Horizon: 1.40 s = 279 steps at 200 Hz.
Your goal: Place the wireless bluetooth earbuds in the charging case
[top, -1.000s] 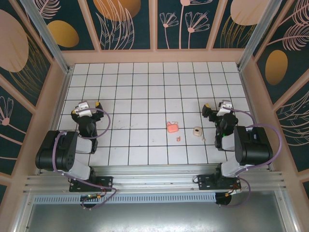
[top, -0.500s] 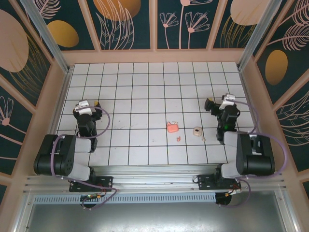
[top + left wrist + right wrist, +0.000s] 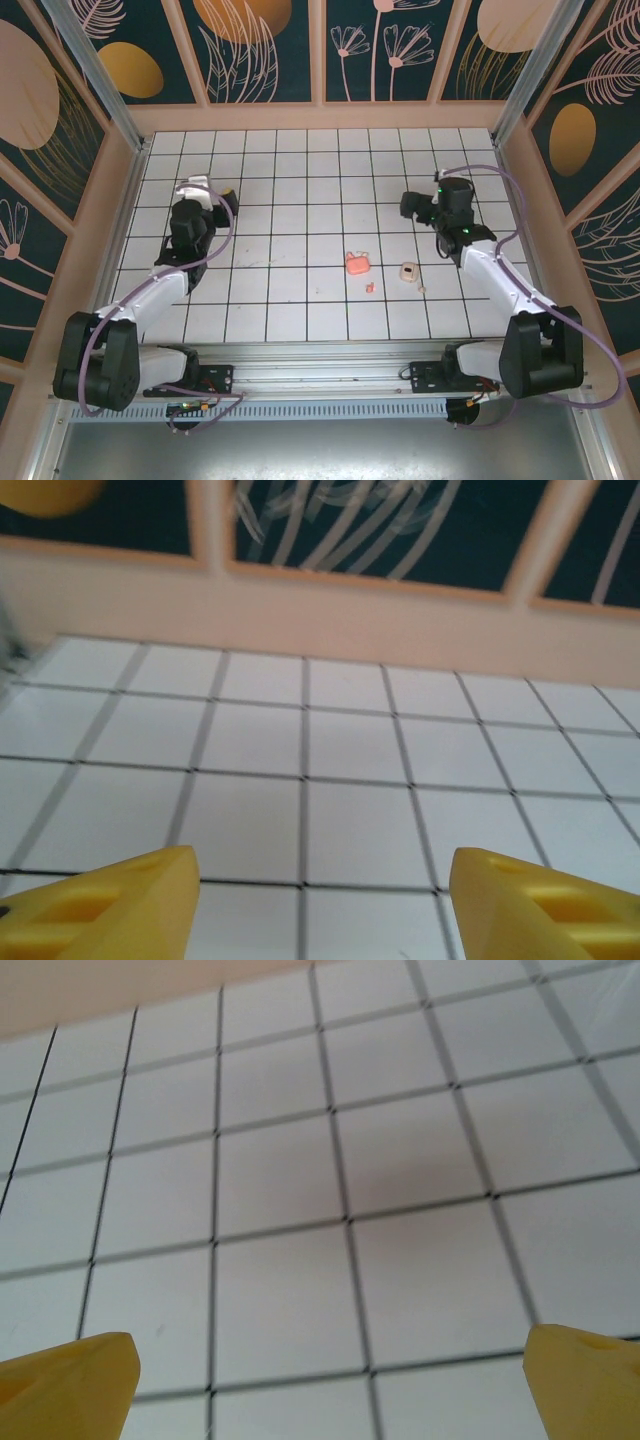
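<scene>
A small salmon-pink rounded plastic charging case (image 3: 356, 263) lies on the white tiled desk (image 3: 300, 170), near its front middle. A tiny salmon-pink plastic earbud (image 3: 370, 288) lies near the case on its near side, apart from it. A beige rounded object (image 3: 408, 272) sits to the case's right. The left hand (image 3: 216, 199) and right hand (image 3: 412, 206) hover well apart from these, each with yellow fingers (image 3: 110, 905) (image 3: 65, 1380) spread wide and empty.

the earbud (image 3: 370, 288) just beside the charging case (image 3: 355, 263) is too small for me to read. my left fingers (image 3: 110, 910) and right fingers (image 3: 65, 1385) run off the bottom edge.
</scene>
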Tool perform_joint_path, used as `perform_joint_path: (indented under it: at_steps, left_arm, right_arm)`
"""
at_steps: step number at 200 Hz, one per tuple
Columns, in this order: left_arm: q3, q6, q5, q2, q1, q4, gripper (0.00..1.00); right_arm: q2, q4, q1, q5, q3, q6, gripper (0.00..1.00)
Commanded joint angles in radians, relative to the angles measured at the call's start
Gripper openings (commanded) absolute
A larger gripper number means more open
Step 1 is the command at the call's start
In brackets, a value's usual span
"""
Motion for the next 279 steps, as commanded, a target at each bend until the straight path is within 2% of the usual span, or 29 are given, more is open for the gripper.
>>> perform_joint_path:
  at_steps: [1,23,49,106,179,198,239,279]
  left_arm:
    - [0.029,-0.083,0.044,0.029,-0.028,-0.169,0.65]
    - [0.052,-0.106,0.064,0.052,-0.062,-0.219,0.65]
    - [0.099,-0.117,0.082,0.085,-0.087,-0.313,0.65]
    - [0.077,-0.156,0.104,0.035,-0.109,-0.378,0.64]
    - [0.021,-0.205,0.08,0.019,-0.11,-0.353,0.64]
    - [0.021,-0.207,0.084,0.023,-0.109,-0.35,0.64]
    - [0.018,-0.205,0.083,0.024,-0.108,-0.349,0.64]
    - [0.015,-0.207,0.087,0.034,-0.108,-0.341,0.64]
  right_arm:
    - [0.016,-0.264,0.061,-0.003,0.062,0.092,0.99]
    - [0.013,-0.314,0.114,-0.068,0.064,0.144,0.99]
    - [0.049,-0.377,0.151,-0.142,0.09,0.173,0.89]
    - [0.164,-0.545,0.266,-0.127,0.176,0.225,0.83]
    - [0.339,-0.556,0.408,-0.178,0.239,0.256,0.82]
    - [0.389,-0.571,0.44,-0.153,0.28,0.234,0.83]
    - [0.467,-0.597,0.448,-0.102,0.326,0.203,0.83]
    - [0.527,-0.571,0.447,-0.107,0.35,0.182,0.82]
